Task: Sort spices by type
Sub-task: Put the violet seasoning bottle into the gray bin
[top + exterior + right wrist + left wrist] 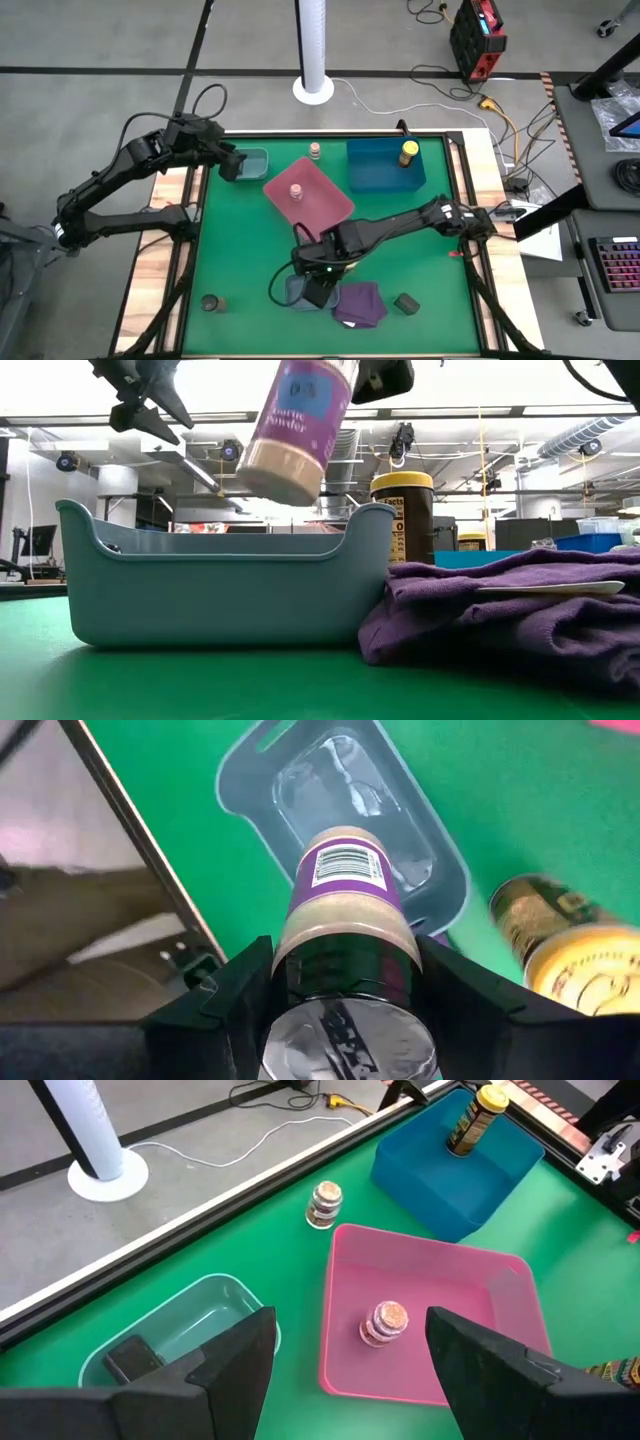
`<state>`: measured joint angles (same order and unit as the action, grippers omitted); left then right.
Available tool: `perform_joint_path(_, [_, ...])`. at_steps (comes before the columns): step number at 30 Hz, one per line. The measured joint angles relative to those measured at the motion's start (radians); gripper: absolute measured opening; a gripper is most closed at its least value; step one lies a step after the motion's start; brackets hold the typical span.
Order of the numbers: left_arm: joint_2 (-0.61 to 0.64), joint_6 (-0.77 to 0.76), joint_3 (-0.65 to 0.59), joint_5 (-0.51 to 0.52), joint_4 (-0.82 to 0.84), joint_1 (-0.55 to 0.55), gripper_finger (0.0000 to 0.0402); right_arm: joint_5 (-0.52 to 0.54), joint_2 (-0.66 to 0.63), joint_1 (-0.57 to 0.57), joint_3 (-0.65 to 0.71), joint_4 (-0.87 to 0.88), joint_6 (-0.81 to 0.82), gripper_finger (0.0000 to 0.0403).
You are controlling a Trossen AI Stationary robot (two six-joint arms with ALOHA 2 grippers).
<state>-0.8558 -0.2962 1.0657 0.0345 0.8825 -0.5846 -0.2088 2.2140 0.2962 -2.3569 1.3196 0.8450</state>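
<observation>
My right gripper (pixel 345 975) (pixel 318 284) is shut on a jar (pixel 343 885) (pixel 298 422) with a purple label, beige powder and a dark cap, above the grey tray (pixel 452 880) (pixel 220 595). A yellow-lidded jar (pixel 560 945) (pixel 404 510) stands beside that tray. My left gripper (pixel 350 1350) (pixel 236 163) hangs open over the teal tray (pixel 225 1295), which holds a dark jar (pixel 128 1360). One pale pink jar (pixel 385 1323) stands in the pink tray (pixel 325 205). Another (pixel 323 1205) stands on the table. A yellow jar (pixel 472 1118) stands in the blue tray (pixel 375 170). My right gripper pinches the purple-label jar between its two fingers (pixel 235 985) at the dark cap end (pixel 345 975). It comes from above, slanting down, with the jar lying along the fingers. The jar is lifted clear and tilted, and its bottom end (pixel 285 475) points down at the grey tray.
A purple cloth (pixel 360 303) (pixel 500 610) lies right of the grey tray. Two dark jars (pixel 405 302) (pixel 210 302) sit on the green mat near the near edge. The right arm (pixel 400 228) stretches across the mat's middle.
</observation>
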Motion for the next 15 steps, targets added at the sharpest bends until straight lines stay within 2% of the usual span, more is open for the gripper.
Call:
perform_joint_path(6, [-0.002, 0.001, 0.0, 0.0, 0.001, 0.0, 0.0242, 0.031, 0.034, 0.0, 0.001, -0.001, -0.176, 0.02])
perform_joint_path(15, [-0.017, 0.016, 0.0, 0.001, 0.008, 0.0, 0.0242, 0.035, 0.052, 0.003, 0.001, 0.011, -0.299, 0.02])
